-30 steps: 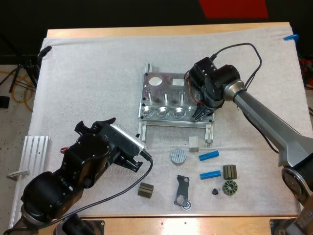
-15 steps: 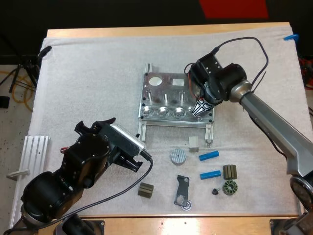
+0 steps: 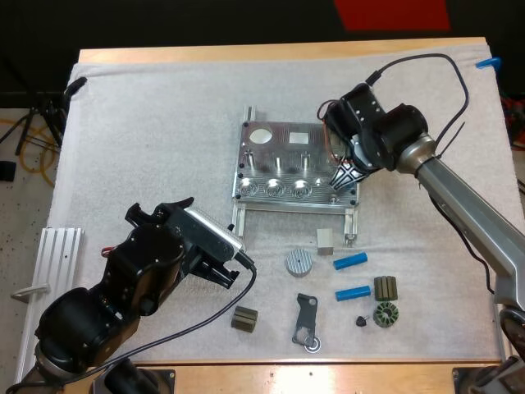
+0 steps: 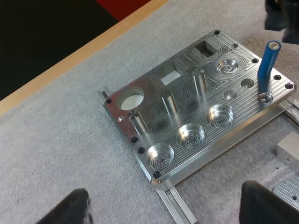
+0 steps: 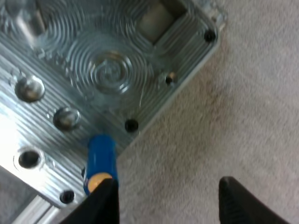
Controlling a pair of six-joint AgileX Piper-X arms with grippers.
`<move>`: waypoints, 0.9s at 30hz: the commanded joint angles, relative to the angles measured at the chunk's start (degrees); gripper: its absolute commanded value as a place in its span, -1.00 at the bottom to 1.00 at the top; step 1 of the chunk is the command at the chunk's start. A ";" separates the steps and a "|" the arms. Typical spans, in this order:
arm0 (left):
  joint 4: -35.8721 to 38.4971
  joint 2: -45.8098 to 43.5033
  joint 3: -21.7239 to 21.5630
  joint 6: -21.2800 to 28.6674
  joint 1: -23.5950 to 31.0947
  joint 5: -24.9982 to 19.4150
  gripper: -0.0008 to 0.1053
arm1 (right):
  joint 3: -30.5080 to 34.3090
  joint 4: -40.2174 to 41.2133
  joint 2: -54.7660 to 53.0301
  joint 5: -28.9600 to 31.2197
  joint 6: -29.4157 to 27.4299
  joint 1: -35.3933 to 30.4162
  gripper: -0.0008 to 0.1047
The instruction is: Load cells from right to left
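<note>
The metal fixture (image 3: 279,168) lies mid-mat. One blue cylinder (image 4: 266,70) stands upright in a hole at the fixture's (image 4: 196,116) front right corner. My right gripper (image 3: 343,176) hovers over that corner, open. Seen from the right wrist, this cylinder (image 5: 99,161) sits just beside one fingertip (image 5: 105,203) of the right gripper (image 5: 170,200), not between the pair. Two more blue cylinders (image 3: 350,261) (image 3: 353,292) lie on the mat in front of the fixture. My left gripper (image 3: 223,264) is open, high at the front left, its fingers (image 4: 74,207) wide apart and pointing at the fixture.
Near the loose cylinders lie a ribbed grey disc (image 3: 299,262), a small metal block (image 3: 325,240), two dark ribbed parts (image 3: 244,318) (image 3: 385,287), a toothed ring (image 3: 384,314) and a black bracket (image 3: 307,320). An aluminium rail (image 3: 49,271) lies at the mat's left edge.
My right gripper has risen above the fixture's front right corner, with its fingers spread apart. The left arm has not moved.
</note>
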 commanded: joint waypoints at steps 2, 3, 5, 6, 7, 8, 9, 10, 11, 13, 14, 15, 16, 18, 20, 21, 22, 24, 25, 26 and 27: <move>-0.29 -0.21 -0.37 -0.76 -0.03 -0.93 0.24 | -0.16 1.09 -0.64 2.19 1.45 0.02 -0.10; -0.29 -0.21 -0.37 -0.76 -0.03 -0.93 0.24 | -0.19 1.16 -0.64 2.18 1.89 0.02 -0.10; -0.29 -0.21 -0.37 -0.76 -0.03 -0.93 0.24 | -0.19 1.00 -0.64 2.19 1.88 0.02 -0.10; -0.29 -0.21 -0.37 -0.76 -0.03 -0.93 0.24 | -0.19 0.91 -0.64 2.19 1.88 0.02 -0.10; -0.29 -0.21 -0.37 -0.76 -0.03 -0.93 0.24 | -0.19 0.93 -0.64 2.19 1.88 0.02 -0.10; -0.29 -0.21 -0.37 -0.76 -0.03 -0.93 0.24 | -0.19 0.93 -0.64 2.48 2.11 0.02 -0.10; -0.29 -0.21 -0.37 -0.76 -0.03 -0.93 0.24 | -0.19 0.93 -0.64 3.00 2.51 0.02 -0.10; -0.29 -0.21 -0.37 -0.76 -0.03 -0.93 0.24 | -0.19 0.93 -0.64 3.12 2.76 0.02 -0.10; -0.29 -0.21 -0.37 -0.76 -0.03 -0.93 0.24 | -0.19 0.72 -0.64 3.12 2.81 0.02 -0.10; -0.29 -0.21 -0.37 -0.76 -0.03 -0.93 0.24 | -0.19 0.45 -0.64 3.11 3.27 -0.25 -0.10; -0.29 -0.21 -0.37 -0.76 -0.03 -0.93 0.24 | -0.19 0.40 -0.22 3.11 4.15 -0.51 -0.10; -0.29 -0.21 -0.37 -0.76 -0.03 -0.93 0.24 | -0.19 0.58 0.13 3.20 4.83 -0.84 -0.10; -0.29 -0.21 -0.37 -0.76 -0.03 -0.93 0.24 | -0.19 0.87 0.48 3.18 5.37 -1.14 -0.10; -0.29 -0.21 -0.37 -0.76 -0.03 -0.93 0.24 | -0.19 2.17 1.56 3.21 6.35 -1.43 -0.10; -0.29 -0.21 -0.37 -0.76 -0.03 -0.93 0.24 | -0.19 3.00 2.17 3.21 6.83 -1.42 -0.10; -0.29 -0.21 -0.37 -0.76 -0.03 -0.93 0.24 | -0.19 3.25 2.22 3.21 7.17 -1.42 -0.10; -0.29 -0.21 -0.37 -0.76 -0.03 -0.93 0.24 | -0.19 3.26 2.20 3.21 7.49 -1.42 -0.10; -0.29 -0.21 -0.37 -0.76 -0.03 -0.93 0.24 | -0.19 3.26 2.20 3.21 8.87 -1.42 -0.10; -0.29 -0.21 -0.37 -0.76 -0.03 -0.93 0.24 | -0.19 3.36 2.20 3.21 9.15 -1.42 -0.10; -0.29 -0.21 -0.37 -0.76 -0.03 -0.93 0.24 | -0.19 3.52 2.31 3.03 9.37 -1.42 -0.10; -0.29 -0.21 -0.37 -0.76 -0.03 -0.93 0.24 | -0.19 3.74 2.50 2.76 9.89 -1.42 -0.10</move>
